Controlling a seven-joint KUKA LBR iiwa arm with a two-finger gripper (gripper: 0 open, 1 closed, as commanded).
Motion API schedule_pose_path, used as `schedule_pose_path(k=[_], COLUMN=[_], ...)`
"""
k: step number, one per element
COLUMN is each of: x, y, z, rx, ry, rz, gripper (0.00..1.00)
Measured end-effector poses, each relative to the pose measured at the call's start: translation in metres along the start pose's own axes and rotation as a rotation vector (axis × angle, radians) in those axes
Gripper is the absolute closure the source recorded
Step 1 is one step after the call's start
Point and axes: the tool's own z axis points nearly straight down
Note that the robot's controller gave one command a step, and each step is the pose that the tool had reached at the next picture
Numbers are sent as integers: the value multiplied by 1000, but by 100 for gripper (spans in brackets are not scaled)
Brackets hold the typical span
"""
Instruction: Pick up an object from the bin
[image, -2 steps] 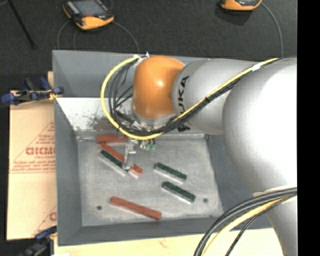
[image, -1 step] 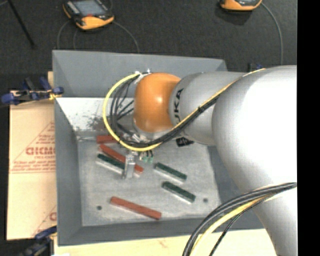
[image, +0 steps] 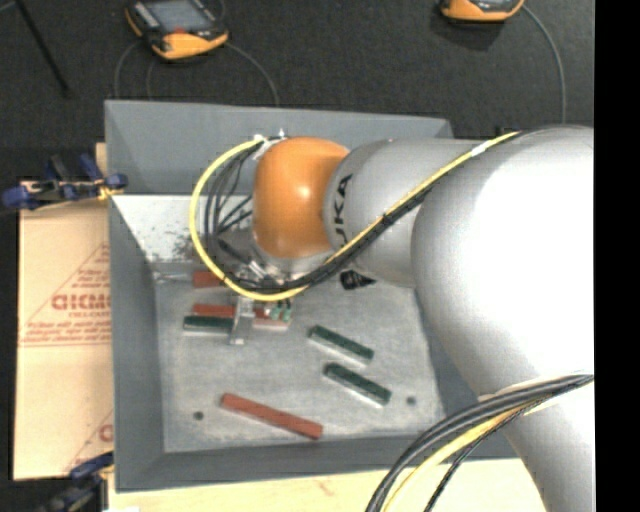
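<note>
Left of centre in the bin (image: 135, 330): gripper (image: 243, 327) low at end of dark green bar (image: 204, 324); open or closed, cannot tell. Likely approach step; next, centre and close.

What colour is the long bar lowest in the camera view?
Reddish brown. The long bar shows best in the camera view, lying aslant by itself.

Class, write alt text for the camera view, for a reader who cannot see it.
The silver arm's gripper is low in the grey metal bin, over one end of a flat dark green bar. Two more green bars and a long red-brown bar lie apart nearby.
</note>
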Motion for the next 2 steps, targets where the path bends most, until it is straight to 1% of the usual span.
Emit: schedule_pose_path(k=[1,2], x=[0,8], y=[0,40], z=[0,-178], rx=[0,-1], ry=[0,-5], rz=[1,-20], gripper=[100,100])
